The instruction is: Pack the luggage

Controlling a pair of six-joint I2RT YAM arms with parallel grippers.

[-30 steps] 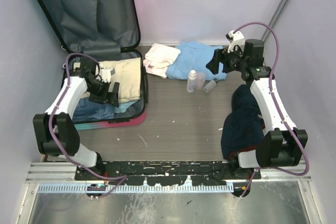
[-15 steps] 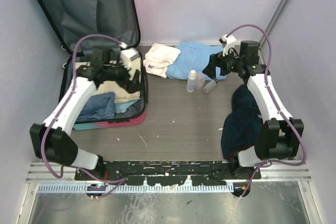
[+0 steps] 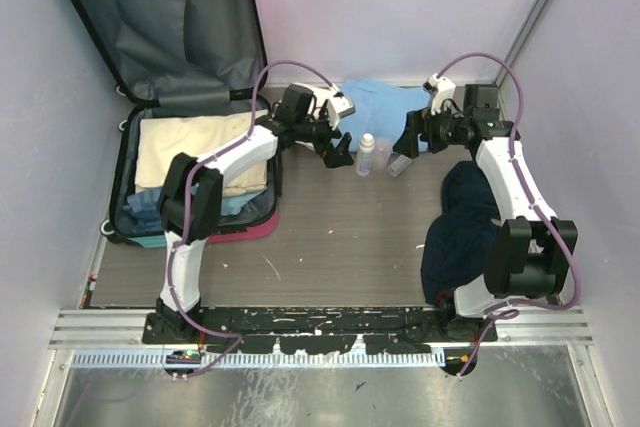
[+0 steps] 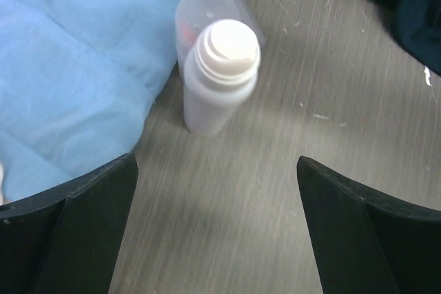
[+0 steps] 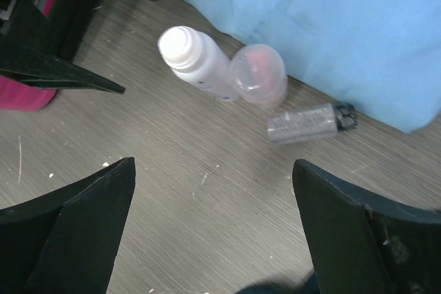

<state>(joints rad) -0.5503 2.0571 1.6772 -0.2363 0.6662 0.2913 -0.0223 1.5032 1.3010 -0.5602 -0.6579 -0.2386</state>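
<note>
Now our left pincer (image 3: 338, 152) hangs wide open and empty just left of the white-capped bottle (image 3: 366, 155). Our right pincer (image 3: 408, 137), equally spread and holding nothing, hovers on the bottle's other side. A light blue cloth (image 3: 385, 107) lies behind them on the table (image 3: 340, 237). The luggage (image 3: 160, 17) lies open at far left, with folded clothes (image 3: 200, 152) in its base.
</note>
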